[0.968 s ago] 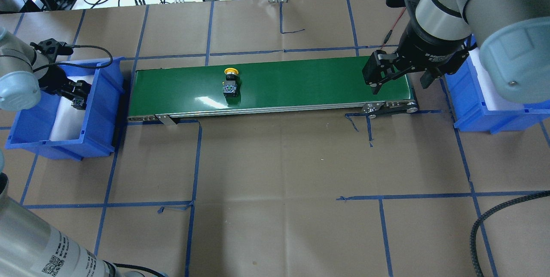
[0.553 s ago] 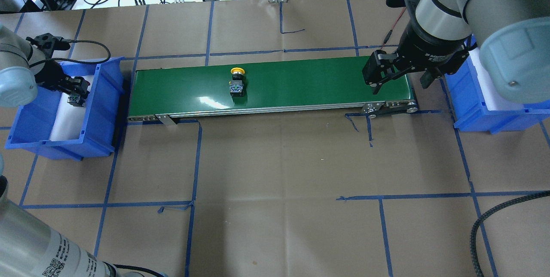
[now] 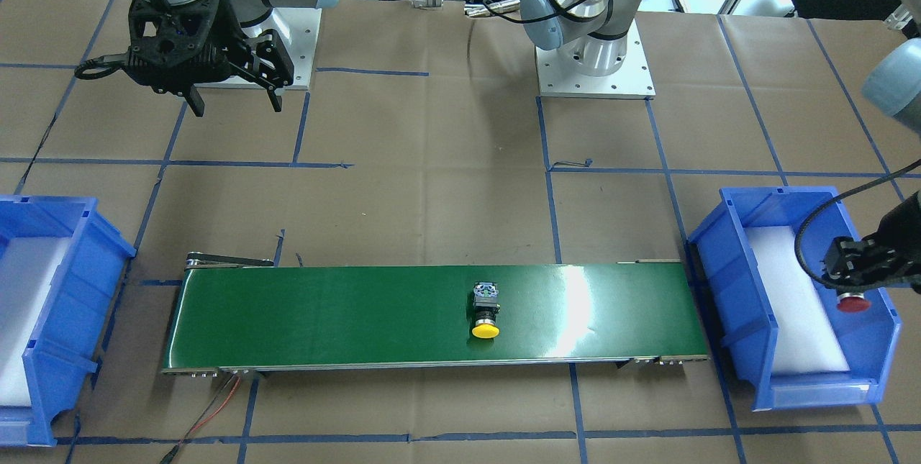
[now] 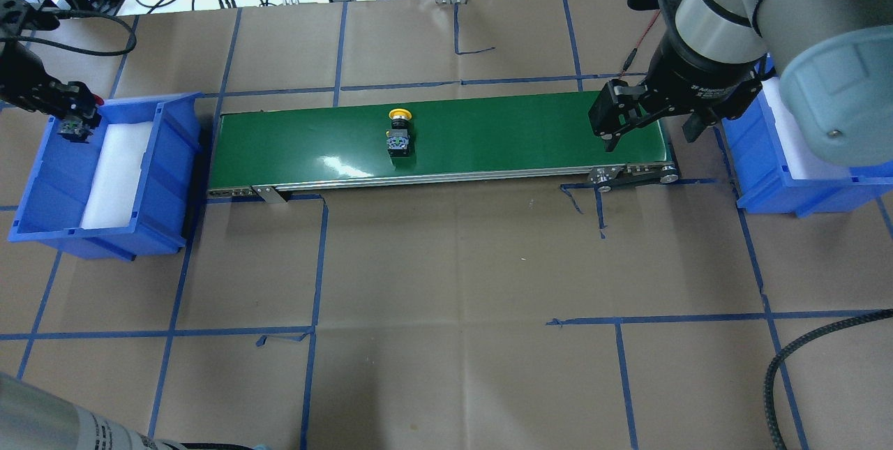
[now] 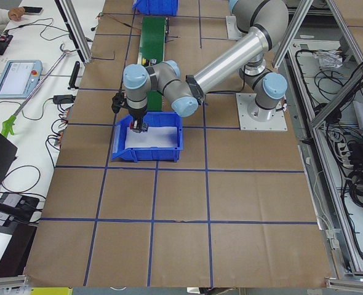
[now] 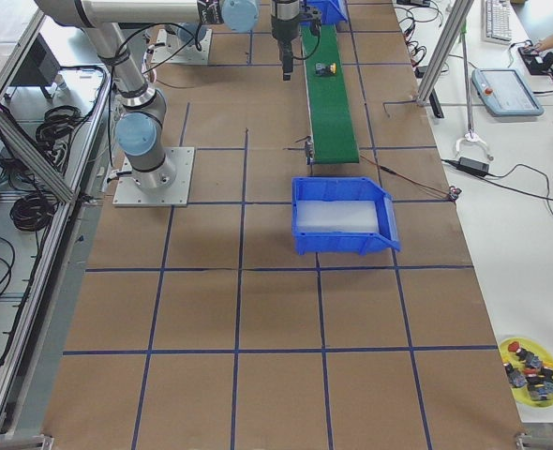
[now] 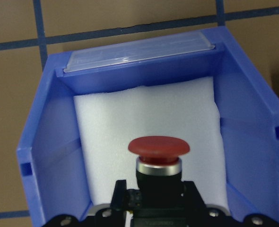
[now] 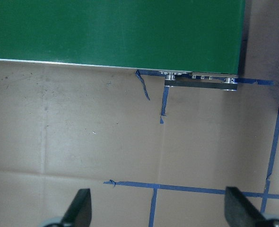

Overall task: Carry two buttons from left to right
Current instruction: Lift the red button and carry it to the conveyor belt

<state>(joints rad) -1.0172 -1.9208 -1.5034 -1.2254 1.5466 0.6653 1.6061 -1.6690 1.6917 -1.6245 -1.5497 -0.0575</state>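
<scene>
The red button (image 7: 158,146) is held in my shut left gripper (image 4: 70,118), lifted over the far-left edge of the left blue bin (image 4: 174,157). Its red cap also shows in the front-facing view (image 3: 853,302). The yellow button (image 4: 399,132) lies on its side near the middle of the green conveyor belt (image 4: 488,136), cap toward the far side, and shows too in the front-facing view (image 3: 486,313). My right gripper (image 4: 649,139) is open and empty, hovering over the table on the near side of the belt's right end. The right wrist view shows its fingers (image 8: 80,208) wide apart.
The right blue bin (image 4: 760,171) with white foam stands beyond the belt's right end. The left bin holds white foam (image 4: 115,171). Blue tape lines cross the brown paper table. Cables lie along the far edge. A yellow dish of spare parts (image 6: 530,361) sits far off.
My left gripper has risen out of the left bin with the red button and moved toward the view's upper left. The yellow button has travelled right along the belt. The right arm is still.
</scene>
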